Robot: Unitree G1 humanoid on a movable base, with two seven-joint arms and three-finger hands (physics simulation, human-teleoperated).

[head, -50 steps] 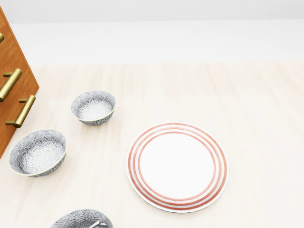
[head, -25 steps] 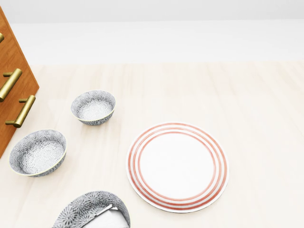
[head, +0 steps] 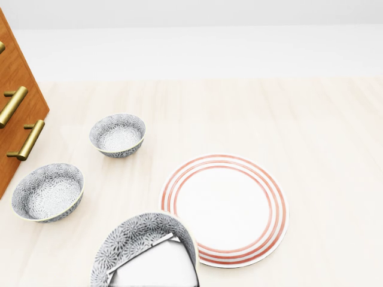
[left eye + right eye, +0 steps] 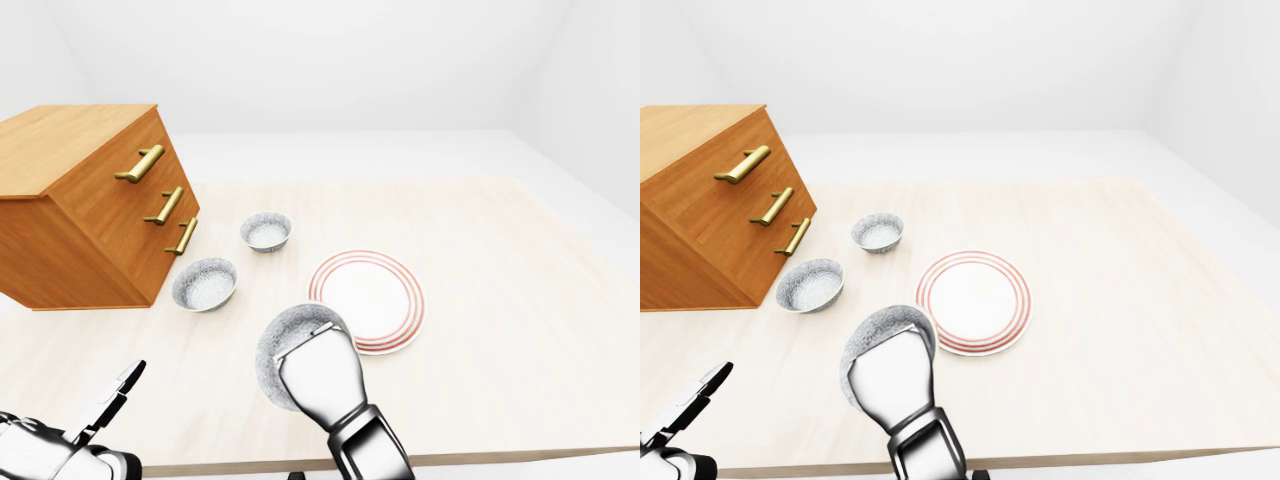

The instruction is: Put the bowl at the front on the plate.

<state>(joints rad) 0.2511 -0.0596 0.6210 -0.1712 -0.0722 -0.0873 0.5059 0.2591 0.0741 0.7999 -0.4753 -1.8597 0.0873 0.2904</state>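
Note:
A grey-patterned bowl is held above the table, tipped on its side, at the bottom of the head view. Its rim overlaps the lower left edge of the white plate with red rings. My right hand is shut on this bowl, its white palm filling the bowl's mouth, so the fingers are mostly hidden. My left hand hangs low at the bottom left of the left-eye view, fingers stretched out and holding nothing.
Two more patterned bowls stand left of the plate, next to a wooden drawer chest with brass handles. The light wooden table extends to the right; its near edge runs along the bottom of the eye views.
The held bowl has risen from the bottom edge of the head view, up and to the right toward the plate. The other bowls and the plate have not moved.

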